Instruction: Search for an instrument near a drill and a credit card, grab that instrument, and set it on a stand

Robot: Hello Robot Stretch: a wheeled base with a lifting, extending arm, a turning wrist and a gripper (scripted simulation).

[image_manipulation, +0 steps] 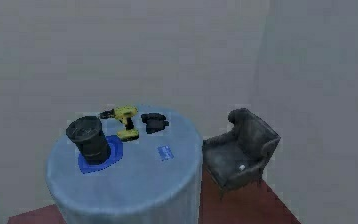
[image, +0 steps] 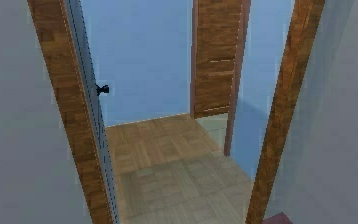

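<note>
I take the dark drum-shaped thing point(image_manipulation: 87, 135) for the instrument. It stands on the round table point(image_manipulation: 137, 180) beside the yellow drill point(image_manipulation: 124, 121), with a small blue card point(image_manipulation: 165, 153) near. It looks rigid and fairly light, so I'd grip its rim. I cannot tell the claw's state.

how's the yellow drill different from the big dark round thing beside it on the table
Colour: the drill is yellow and black; the dark round thing is near black all over. Shape: the drill is long and lies flat; the round thing is a squat upright cylinder. The round thing sits on a blue patch, the drill beside it. Both rest on the round table.
</note>
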